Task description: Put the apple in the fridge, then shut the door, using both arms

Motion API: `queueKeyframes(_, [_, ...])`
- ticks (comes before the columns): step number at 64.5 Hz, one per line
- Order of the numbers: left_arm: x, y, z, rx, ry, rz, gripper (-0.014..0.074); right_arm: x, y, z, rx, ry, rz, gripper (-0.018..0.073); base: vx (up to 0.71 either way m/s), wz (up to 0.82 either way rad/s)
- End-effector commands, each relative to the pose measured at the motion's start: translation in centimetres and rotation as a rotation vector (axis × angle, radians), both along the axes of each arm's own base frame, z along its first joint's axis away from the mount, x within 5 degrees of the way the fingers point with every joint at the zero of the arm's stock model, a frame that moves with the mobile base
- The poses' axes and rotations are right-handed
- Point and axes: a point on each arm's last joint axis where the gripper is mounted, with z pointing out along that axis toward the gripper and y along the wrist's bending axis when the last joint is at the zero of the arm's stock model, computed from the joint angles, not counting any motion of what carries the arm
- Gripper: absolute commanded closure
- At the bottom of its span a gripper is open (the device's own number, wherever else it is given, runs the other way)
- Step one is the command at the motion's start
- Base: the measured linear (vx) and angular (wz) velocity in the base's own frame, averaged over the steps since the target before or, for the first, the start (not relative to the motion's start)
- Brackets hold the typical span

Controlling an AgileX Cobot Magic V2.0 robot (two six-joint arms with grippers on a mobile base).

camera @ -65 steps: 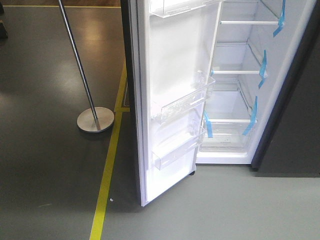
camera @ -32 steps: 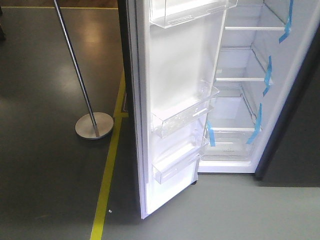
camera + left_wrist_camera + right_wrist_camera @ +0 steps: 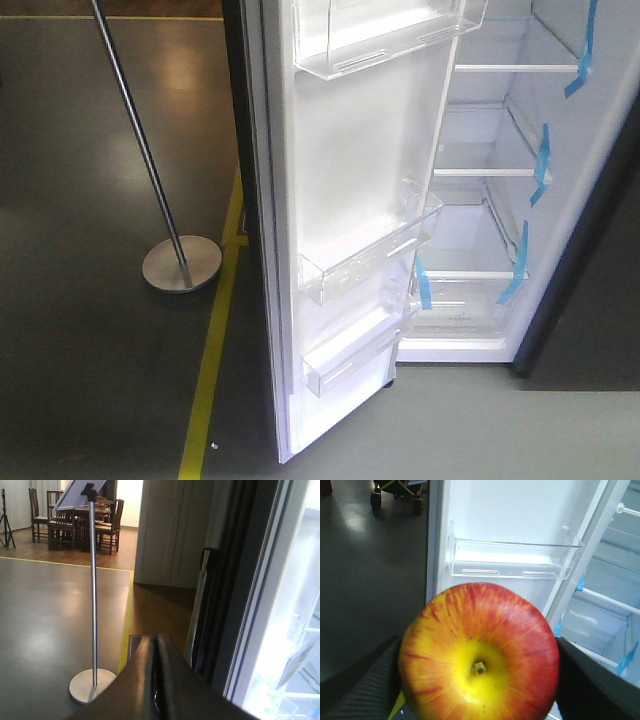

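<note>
The apple point(image 3: 480, 652), red with a yellow stem dimple, fills the right wrist view, and my right gripper point(image 3: 479, 680) is shut on it, with a dark finger point(image 3: 362, 690) on each side. Beyond it stands the open door point(image 3: 490, 510) with a clear bin point(image 3: 515, 560). The fridge point(image 3: 480, 220) stands open, showing white shelves and strips of blue tape point(image 3: 540, 165). The door point(image 3: 340, 200) swings out to the left. My left gripper point(image 3: 156, 645) is shut on nothing, just left of the door's dark edge point(image 3: 235, 595). Neither gripper shows in the front view.
A metal pole stand point(image 3: 180, 262) with a round base is on the dark floor left of the door. A yellow floor line point(image 3: 215, 360) runs past the door's foot. Chairs and a table point(image 3: 80, 520) are far back.
The front view has moved nearer to the fridge: the door and shelves now sit lower and larger, and the pole stand has slid left.
</note>
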Motion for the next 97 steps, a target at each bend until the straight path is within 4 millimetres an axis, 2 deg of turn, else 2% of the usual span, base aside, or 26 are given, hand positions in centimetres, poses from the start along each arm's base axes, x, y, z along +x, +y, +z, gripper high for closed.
queueKeyframes(1, [-0.23,-0.08,1.3,-0.01,-0.099,-0.009,0.0603,-0.29,0.04,1.33,0.033,-0.1,-0.013,0.043,0.12,-0.03])
queueKeyframes(97, [-0.23,-0.08,1.3,-0.01,-0.099,-0.009,0.0603,-0.29,0.04,1.33,0.033,-0.1,-0.013,0.043,0.08,-0.03])
